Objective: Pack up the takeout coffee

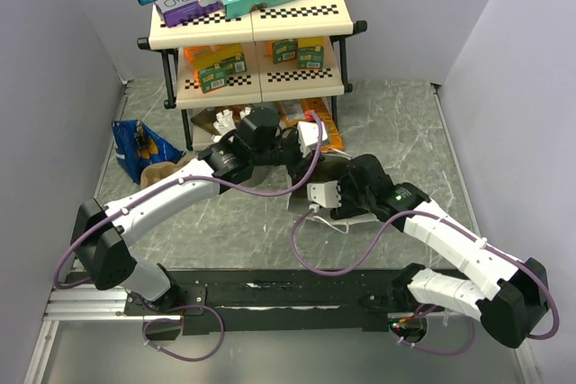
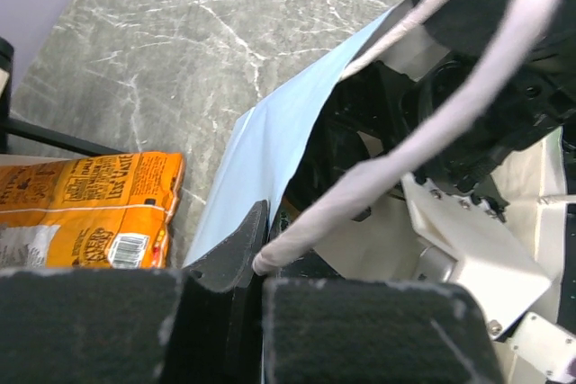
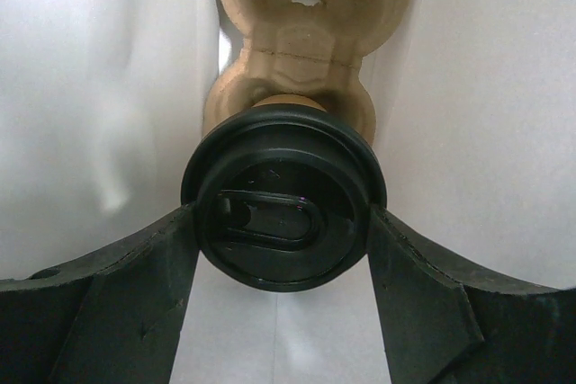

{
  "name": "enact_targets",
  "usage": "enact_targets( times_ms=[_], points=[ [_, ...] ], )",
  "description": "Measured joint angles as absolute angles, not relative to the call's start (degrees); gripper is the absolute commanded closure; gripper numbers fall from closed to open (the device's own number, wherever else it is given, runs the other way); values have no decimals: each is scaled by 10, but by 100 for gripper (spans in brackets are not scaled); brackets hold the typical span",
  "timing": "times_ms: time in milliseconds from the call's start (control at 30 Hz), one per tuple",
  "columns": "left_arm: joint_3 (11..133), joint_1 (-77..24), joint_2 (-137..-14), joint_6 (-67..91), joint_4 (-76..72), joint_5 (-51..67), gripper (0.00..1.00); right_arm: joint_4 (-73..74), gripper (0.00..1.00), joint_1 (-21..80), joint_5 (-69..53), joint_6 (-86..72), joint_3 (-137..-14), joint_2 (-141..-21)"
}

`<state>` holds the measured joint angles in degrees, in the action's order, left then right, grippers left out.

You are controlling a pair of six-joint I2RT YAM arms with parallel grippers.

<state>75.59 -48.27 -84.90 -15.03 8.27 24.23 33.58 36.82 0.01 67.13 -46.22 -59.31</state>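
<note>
I see the takeout coffee (image 3: pixel 283 213) lidded glossy black, carrier (image 3: pixel 301 42) tan, bag (image 3: pixel 99 87) white, table (image 2: pixel 162 33) grey with white veins.

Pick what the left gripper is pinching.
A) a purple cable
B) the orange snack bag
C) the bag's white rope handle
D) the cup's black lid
C: the left wrist view shows the left gripper shut on the end of the white rope handle.

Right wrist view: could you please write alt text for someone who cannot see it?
The right gripper clasps the black-lidded takeout coffee from both sides, the cup seated in a brown moulded-pulp cup carrier, with white bag walls around.
</note>
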Motion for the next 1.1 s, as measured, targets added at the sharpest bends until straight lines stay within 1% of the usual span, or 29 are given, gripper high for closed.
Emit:
enact_targets(
  times_ms=[533, 867, 1100],
  points=[
    [743, -482, -849, -130, 69, 274, 99, 309, 100, 368, -1, 682, -453, -614],
    [743, -445, -856, -123, 67, 323, 99, 284, 100, 358, -13, 703, -453, -639],
    [769, -422, -878, -141, 86, 369, 99, 264, 100, 338, -34, 704, -449, -638]
  ],
)
